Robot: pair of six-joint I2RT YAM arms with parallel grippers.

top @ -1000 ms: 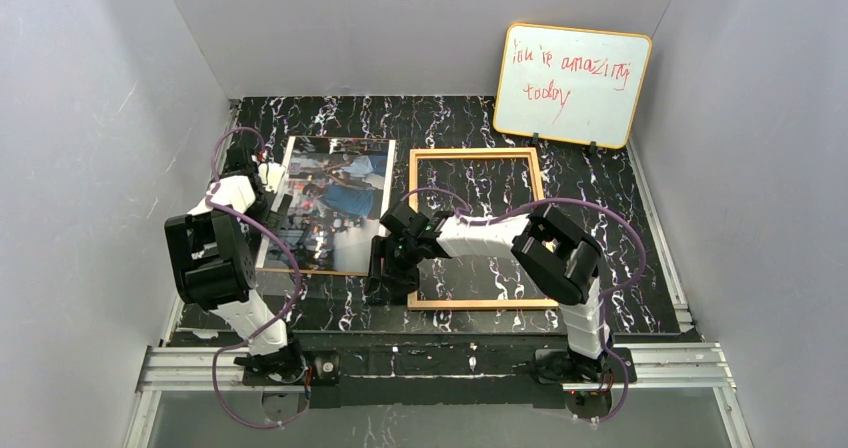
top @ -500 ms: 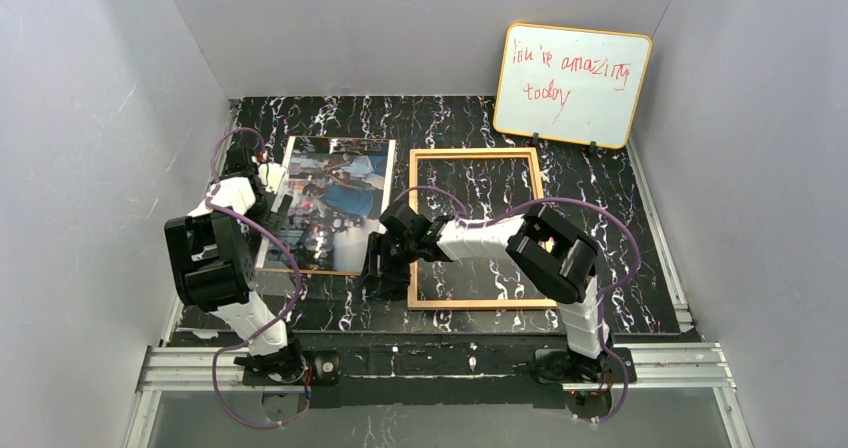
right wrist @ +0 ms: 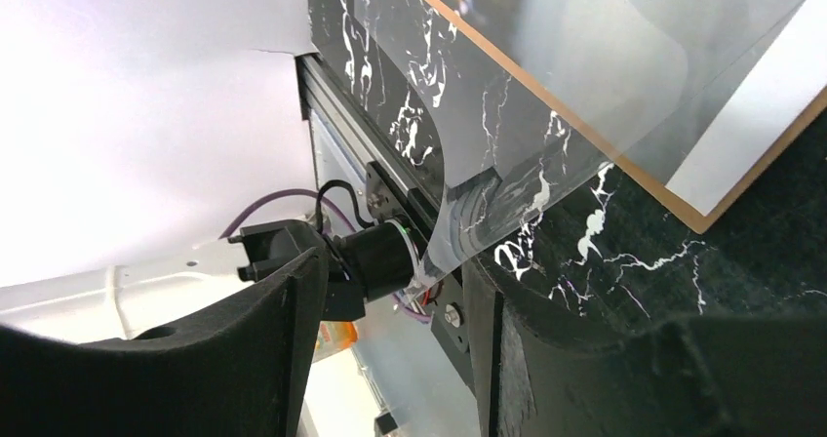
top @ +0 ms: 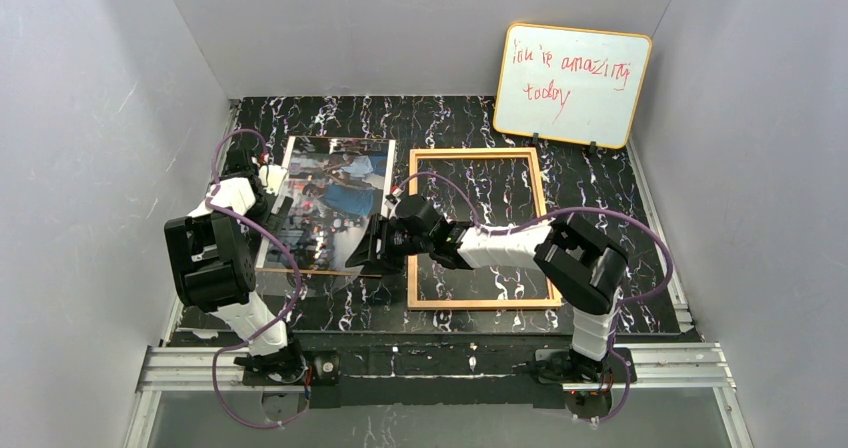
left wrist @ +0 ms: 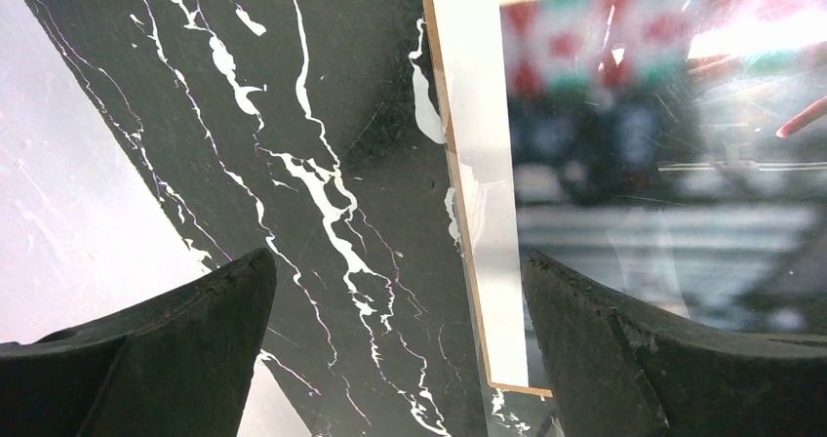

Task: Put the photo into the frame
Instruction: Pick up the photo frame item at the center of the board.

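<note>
The photo (top: 335, 203) is laid flat on the desk (top: 450, 118) just left of the frame (top: 475, 151), left fingers (left wrist: 146, 349) are held wide apart at its edge away from the frame, and right fingers (right wrist: 244, 359) are parted round a raised clear sheet (right wrist: 546, 115) beside the frame, best pinched squarely, uncreased.

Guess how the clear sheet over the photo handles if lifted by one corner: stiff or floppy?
Likely floppy: the clear sheet bows in a curve where its corner is raised next to the right gripper. Probably light and slippery: it looks thin and glossy, with glare across it. It may sag or drag the photo beneath.
</note>
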